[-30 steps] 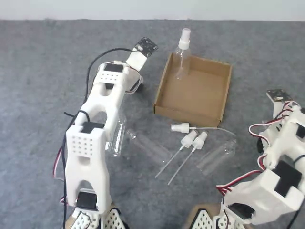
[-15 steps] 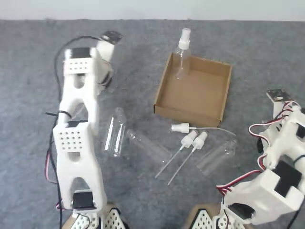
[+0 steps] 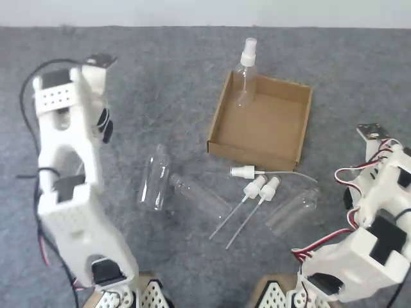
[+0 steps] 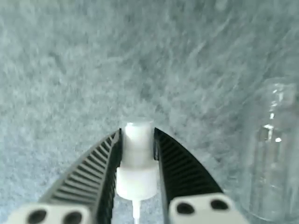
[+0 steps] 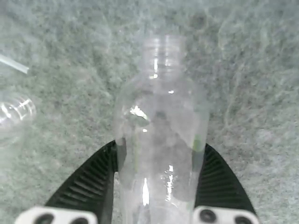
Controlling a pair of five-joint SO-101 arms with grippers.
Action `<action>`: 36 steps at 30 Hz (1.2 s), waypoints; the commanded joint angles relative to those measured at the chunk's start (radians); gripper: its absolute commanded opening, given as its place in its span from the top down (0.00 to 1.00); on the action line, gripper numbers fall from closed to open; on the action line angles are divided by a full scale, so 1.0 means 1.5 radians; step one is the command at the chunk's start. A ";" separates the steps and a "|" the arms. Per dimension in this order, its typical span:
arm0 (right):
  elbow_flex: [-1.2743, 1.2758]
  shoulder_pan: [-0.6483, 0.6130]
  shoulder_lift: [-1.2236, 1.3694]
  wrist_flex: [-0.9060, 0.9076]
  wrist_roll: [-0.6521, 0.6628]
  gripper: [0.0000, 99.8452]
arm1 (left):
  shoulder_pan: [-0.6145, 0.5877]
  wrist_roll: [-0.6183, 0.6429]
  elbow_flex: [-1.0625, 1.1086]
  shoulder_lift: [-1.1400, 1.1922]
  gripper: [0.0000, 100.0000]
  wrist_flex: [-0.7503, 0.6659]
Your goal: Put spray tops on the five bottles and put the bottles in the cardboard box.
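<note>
One capped bottle (image 3: pixel 246 72) is standing in the cardboard box (image 3: pixel 218 131); the left hand (image 4: pixel 136 135) is pinching a spray top (image 4: pixel 136 168); the right hand (image 5: pixel 160 148) is gripping an uncapped bottle (image 5: pixel 161 102); three loose bottles (image 3: pixel 155 179) and three loose tops (image 3: pixel 257 187) are lying on the counter (image 3: pixel 359 77), awaiting assembly.

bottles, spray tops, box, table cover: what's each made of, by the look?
Bottle: clear, glossy, likely plastic; see-through with sharp highlights, glass not ruled out.
Spray top: white opaque plastic, smooth, low sheen.
Box: brown cardboard, matte, with thin folded walls.
Table cover: grey felt or low carpet; fuzzy, mottled fibre texture.
</note>
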 commanded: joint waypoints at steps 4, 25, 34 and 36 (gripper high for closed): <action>-0.006 -0.004 -0.041 0.002 0.007 0.85 | 0.008 -0.003 0.466 -0.330 0.99 -0.271; -0.005 0.030 -0.041 -0.040 0.008 0.85 | 0.090 0.083 0.503 -0.259 0.85 -0.366; -0.005 0.029 -0.041 -0.041 0.038 0.85 | 0.089 0.077 0.501 -0.251 0.86 -0.393; -0.005 0.029 -0.041 -0.041 0.039 0.85 | 0.089 0.077 0.504 -0.249 0.86 -0.406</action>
